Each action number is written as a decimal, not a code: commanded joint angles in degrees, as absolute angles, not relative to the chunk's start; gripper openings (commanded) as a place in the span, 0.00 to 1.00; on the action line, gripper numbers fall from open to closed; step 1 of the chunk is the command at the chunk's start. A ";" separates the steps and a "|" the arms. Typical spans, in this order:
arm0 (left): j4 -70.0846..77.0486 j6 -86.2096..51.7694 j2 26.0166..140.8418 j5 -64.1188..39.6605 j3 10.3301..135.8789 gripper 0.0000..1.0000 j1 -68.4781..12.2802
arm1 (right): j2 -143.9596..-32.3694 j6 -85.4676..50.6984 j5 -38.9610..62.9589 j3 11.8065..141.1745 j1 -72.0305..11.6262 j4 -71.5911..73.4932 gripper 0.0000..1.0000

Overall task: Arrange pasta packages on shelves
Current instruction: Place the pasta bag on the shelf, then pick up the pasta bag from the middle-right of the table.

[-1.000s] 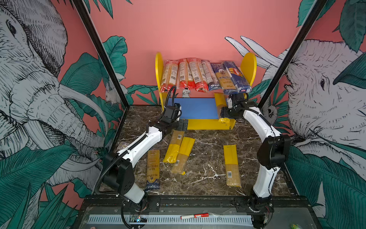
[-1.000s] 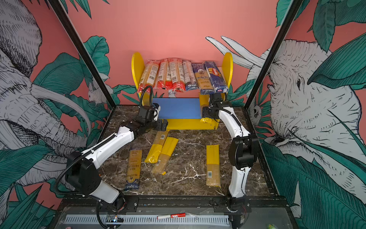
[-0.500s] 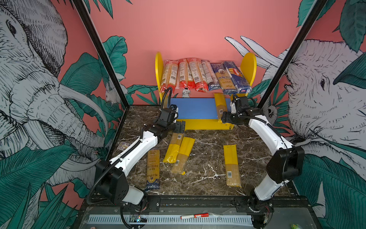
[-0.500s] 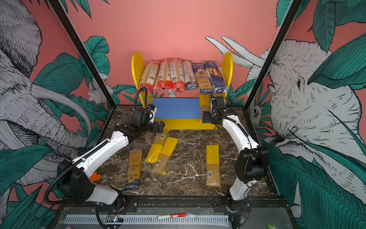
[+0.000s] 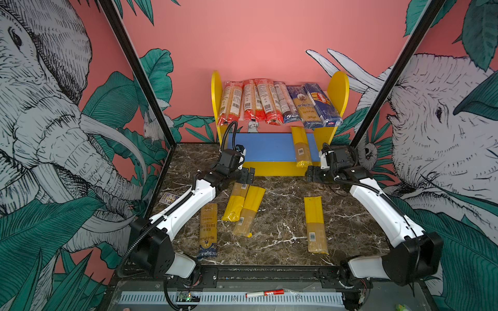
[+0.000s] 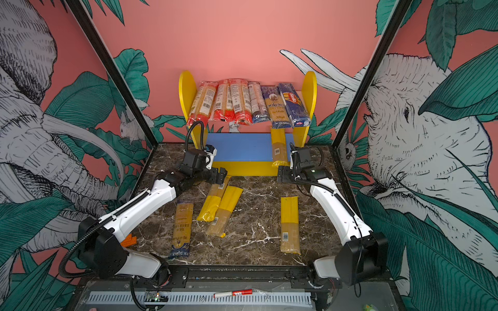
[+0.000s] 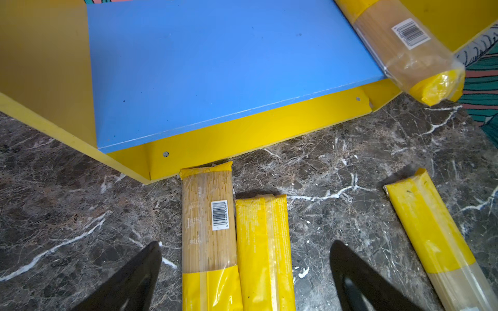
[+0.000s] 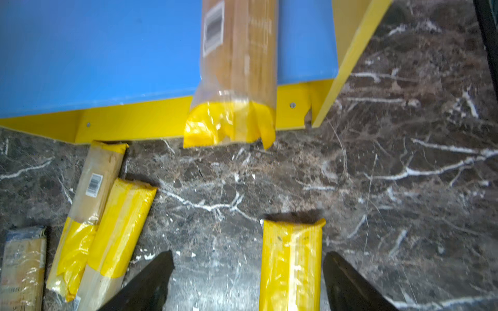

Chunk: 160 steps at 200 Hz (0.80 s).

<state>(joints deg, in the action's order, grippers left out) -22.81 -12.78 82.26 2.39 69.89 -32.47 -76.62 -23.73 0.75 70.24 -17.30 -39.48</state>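
Marble tabletop (image 5: 280,188), pink jungle-mural walls around it. Shelf unit (image 5: 340,88) stands at the back wall, and everything is placed from it.

- Top level: six packs (image 5: 269,102) side by side, red-ended ones toward the left panel, dark blue ones toward the right.
- Blue lower board (image 5: 261,146): one half-yellow pack (image 5: 301,148) a little in from the right panel, its yellow end poking out past the front rail.
- Left gripper (image 5: 248,175): jaws wide apart, nothing in them. It hovers just in front of the shelf's left half, over the far ends of two half-yellow packs (image 5: 242,207) lying touching side by side. One of them ends right at the front rail.
- Right gripper (image 5: 314,173): jaws apart, empty, just in front of the rail, near the overhanging pack end.
- Single half-yellow pack (image 5: 315,223): lengthwise in front of the shelf's right half, apart from the rail. The right wrist view frames its yellow end between the fingers (image 8: 151,282), not touched.
- Blue-ended pack (image 5: 208,231): further out from the shelf's left side, beside the left arm.
- Marker pen (image 5: 265,293): on the front frame strip, farthest from the shelf.
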 commanded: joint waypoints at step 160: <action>-23.53 -12.94 75.97 3.52 64.78 0.98 -34.96 | -61.41 -50.74 -7.80 36.19 -37.95 -47.03 0.90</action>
<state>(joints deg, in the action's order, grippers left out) -22.52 -13.06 78.78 1.76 65.30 -34.74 -60.62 -45.82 -5.65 38.39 -36.25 -47.79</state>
